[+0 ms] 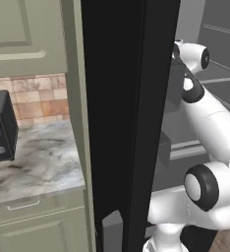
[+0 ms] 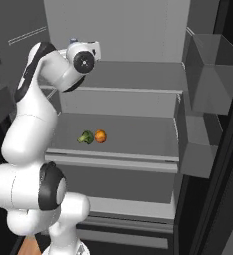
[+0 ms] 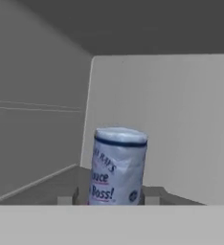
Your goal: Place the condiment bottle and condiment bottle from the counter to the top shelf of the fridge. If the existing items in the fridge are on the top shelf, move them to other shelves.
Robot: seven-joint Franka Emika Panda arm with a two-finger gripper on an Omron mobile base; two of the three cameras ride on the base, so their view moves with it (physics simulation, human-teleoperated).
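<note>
White-labelled condiment bottle [image 3: 117, 165], apparently upright.

My left base camera faces the fridge [image 1: 122, 123] side; my right one sees inside it; my hand camera sits close up within.

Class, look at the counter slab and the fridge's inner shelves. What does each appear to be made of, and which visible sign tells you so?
The counter: seemingly polished marble or a stone look-alike, grey-white with dark smoky veins.

The fridge shelves, such as the shelf bearing the broccoli and the orange vegetable: probably matte plastic or painted metal, plain flat grey, opaque, no gloss. Being rendered, neither is certain.
</note>
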